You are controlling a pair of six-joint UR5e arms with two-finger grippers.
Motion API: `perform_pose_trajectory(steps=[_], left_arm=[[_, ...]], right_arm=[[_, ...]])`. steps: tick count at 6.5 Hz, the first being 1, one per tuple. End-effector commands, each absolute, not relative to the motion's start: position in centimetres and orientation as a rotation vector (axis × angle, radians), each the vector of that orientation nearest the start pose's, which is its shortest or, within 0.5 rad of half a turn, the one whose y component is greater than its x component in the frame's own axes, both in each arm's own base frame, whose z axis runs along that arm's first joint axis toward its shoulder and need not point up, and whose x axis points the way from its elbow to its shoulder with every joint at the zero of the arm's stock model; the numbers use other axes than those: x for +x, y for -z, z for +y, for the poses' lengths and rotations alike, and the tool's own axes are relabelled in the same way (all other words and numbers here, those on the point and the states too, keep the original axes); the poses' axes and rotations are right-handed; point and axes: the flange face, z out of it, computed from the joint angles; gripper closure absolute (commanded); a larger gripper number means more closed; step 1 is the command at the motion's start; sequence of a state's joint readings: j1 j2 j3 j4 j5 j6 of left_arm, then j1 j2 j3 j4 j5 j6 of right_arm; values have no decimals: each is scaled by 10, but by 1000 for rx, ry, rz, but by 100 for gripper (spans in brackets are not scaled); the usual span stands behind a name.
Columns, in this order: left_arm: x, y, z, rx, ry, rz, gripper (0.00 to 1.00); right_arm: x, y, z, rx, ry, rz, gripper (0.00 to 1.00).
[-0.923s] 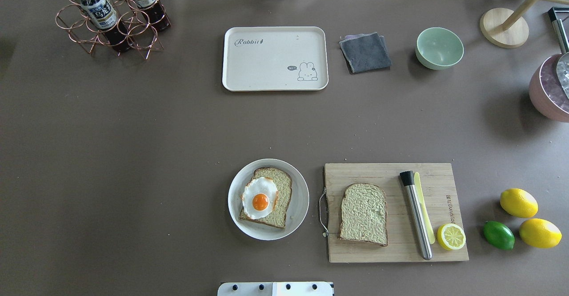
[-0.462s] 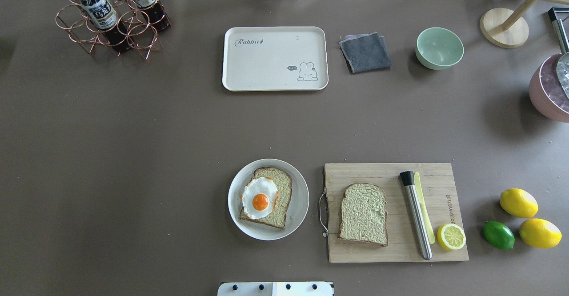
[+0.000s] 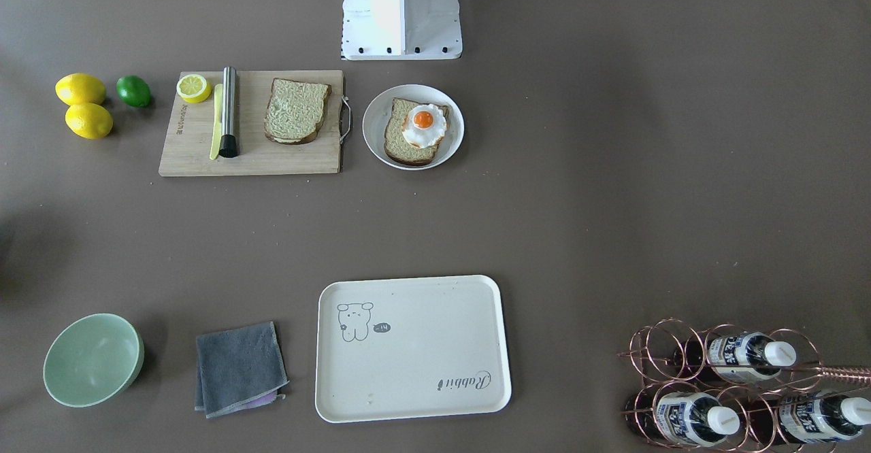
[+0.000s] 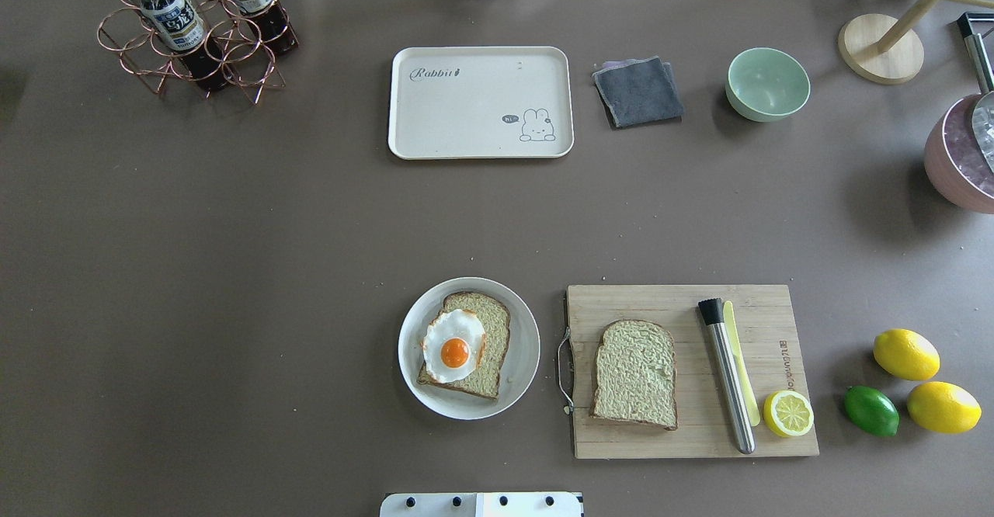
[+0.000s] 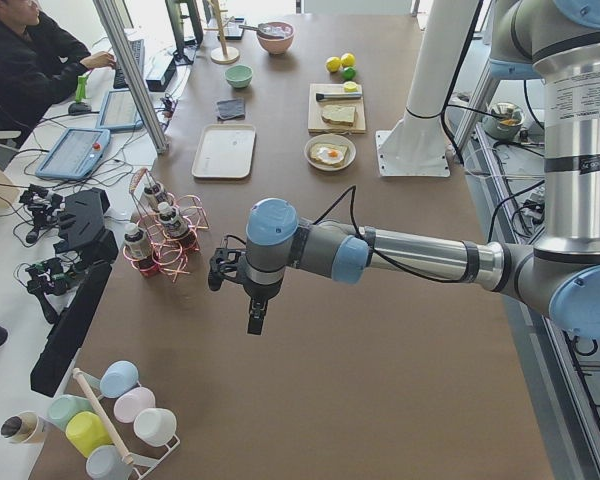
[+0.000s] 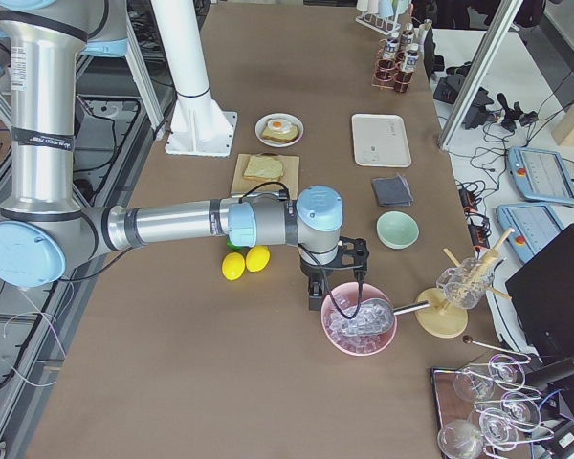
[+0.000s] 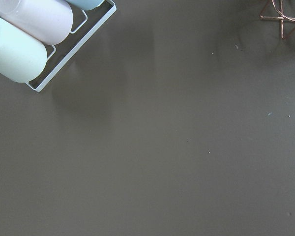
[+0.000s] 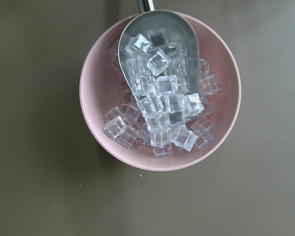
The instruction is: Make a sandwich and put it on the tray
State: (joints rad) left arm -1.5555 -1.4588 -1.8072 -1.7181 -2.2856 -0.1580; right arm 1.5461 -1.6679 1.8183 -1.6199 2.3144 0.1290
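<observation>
One bread slice (image 4: 491, 346) lies on a round white plate (image 4: 525, 346) with a fried egg (image 4: 453, 345) on top. A second bread slice (image 4: 635, 373) lies bare on the wooden cutting board (image 4: 660, 300). The cream tray (image 4: 466, 113) is at the far middle of the table with nothing on it; it also shows in the front-facing view (image 3: 422, 351). My left gripper (image 5: 220, 270) hangs over bare table near the bottle rack, far from the food. My right gripper (image 6: 356, 273) hangs above the pink ice bowl. Both are open.
A copper bottle rack (image 4: 186, 36) stands far left. A grey cloth (image 4: 638, 91) and green bowl (image 4: 767, 84) lie right of the tray. A steel muddler (image 4: 728, 377), lemon half (image 4: 788, 414), lemons (image 4: 905, 354) and lime (image 4: 871, 411) are right. Pink ice bowl (image 8: 96, 113); cup rack (image 7: 24, 44).
</observation>
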Motion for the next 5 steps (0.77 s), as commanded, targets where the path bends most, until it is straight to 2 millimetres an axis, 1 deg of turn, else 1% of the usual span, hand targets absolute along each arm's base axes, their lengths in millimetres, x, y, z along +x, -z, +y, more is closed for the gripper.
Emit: perform_pose_trajectory(steps=[1, 5], left_arm=[[-61, -581, -459, 199, 38, 730, 3], [-61, -580, -460, 202, 37, 730, 3]], right_arm=[[55, -591, -454, 37, -63, -747, 0], [55, -593, -452, 31, -71, -745, 0]])
